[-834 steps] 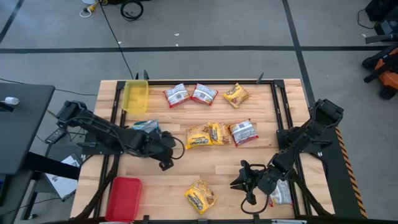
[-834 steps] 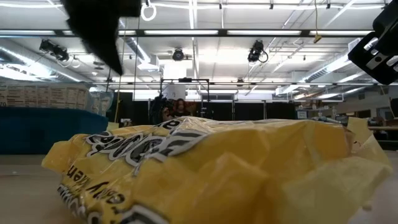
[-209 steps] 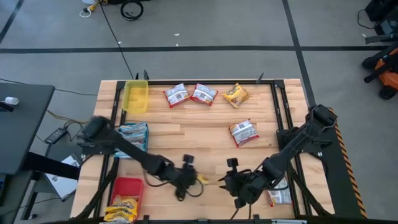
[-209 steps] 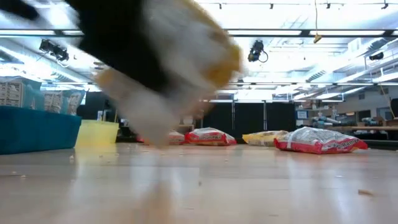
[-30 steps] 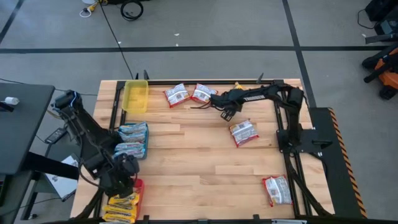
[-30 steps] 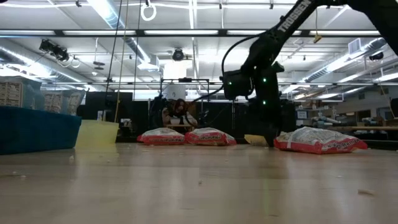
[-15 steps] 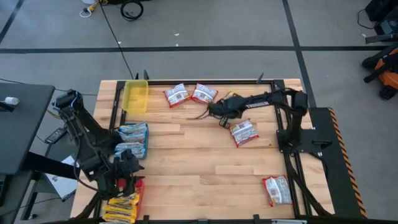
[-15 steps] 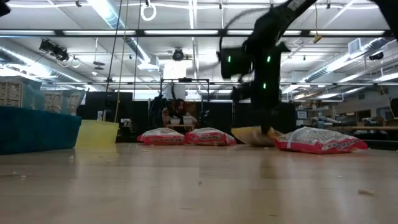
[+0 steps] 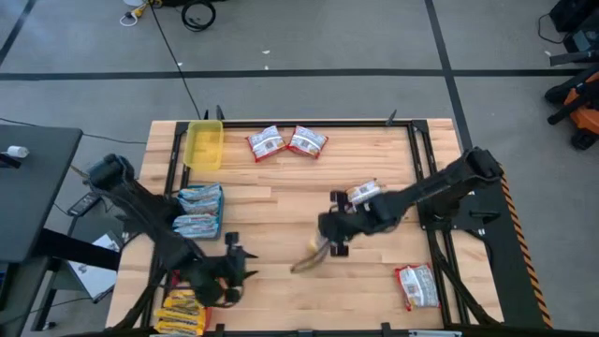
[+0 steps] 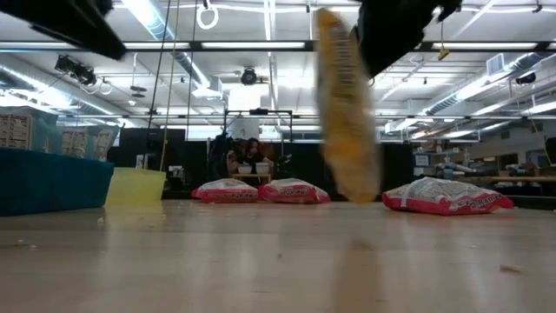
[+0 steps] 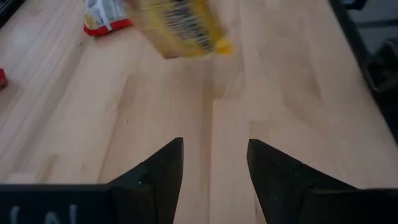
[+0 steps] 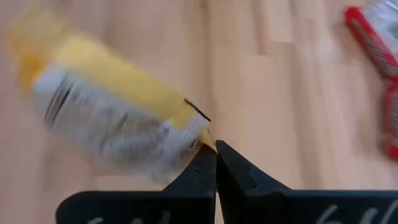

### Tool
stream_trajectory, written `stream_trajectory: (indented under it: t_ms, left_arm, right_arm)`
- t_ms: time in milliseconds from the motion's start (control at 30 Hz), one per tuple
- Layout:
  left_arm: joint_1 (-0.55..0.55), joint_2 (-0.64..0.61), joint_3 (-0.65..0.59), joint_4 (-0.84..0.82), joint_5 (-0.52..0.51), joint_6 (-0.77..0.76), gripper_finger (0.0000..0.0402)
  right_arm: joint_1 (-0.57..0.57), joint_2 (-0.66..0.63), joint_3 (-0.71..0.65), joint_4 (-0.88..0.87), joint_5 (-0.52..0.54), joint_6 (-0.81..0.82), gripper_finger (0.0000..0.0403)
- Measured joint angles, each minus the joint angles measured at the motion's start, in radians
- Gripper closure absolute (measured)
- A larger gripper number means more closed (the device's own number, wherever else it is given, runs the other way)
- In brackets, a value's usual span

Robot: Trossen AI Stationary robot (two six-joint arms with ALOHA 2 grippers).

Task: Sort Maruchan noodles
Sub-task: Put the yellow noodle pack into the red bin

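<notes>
While the right end effector (image 9: 329, 235) pinches a yellow Maruchan packet (image 9: 312, 256) by one corner, the packet dangles just lower-left of it, above the worktop (image 9: 281, 201) at centre frame. The left end effector (image 9: 234, 269), lower left, stands part-open and empty.

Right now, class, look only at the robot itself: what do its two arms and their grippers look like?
Both arms are dark, jointed links with thin black cables alongside. The left gripper ends in two matte black, wedge-shaped fingers on a flat black bar bearing faint pale lettering. The right gripper has the same black tapering fingers and lettered bar.
</notes>
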Motion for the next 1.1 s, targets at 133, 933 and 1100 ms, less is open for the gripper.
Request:
stream_trajectory:
  t_ms: [133, 933, 1100]
  left_arm:
    - [0.065, 0.119, 0.0, 0.197, 0.004, 0.079, 0.0218]
    - [0.237, 0.732, 0.179, 1.065, -0.179, 0.161, 0.0113]
    - [0.252, 0.737, 0.209, 1.059, -0.216, 0.153, 0.0113]
  right_arm:
    - [0.077, 0.03, 0.0, 0.012, 0.006, 0.075, 0.0398]
    - [0.098, 0.072, 0.001, 0.03, 0.112, 0.429, 0.0396]
    - [0.09, 0.072, 0.0, 0.017, 0.107, 0.469, 0.0396]
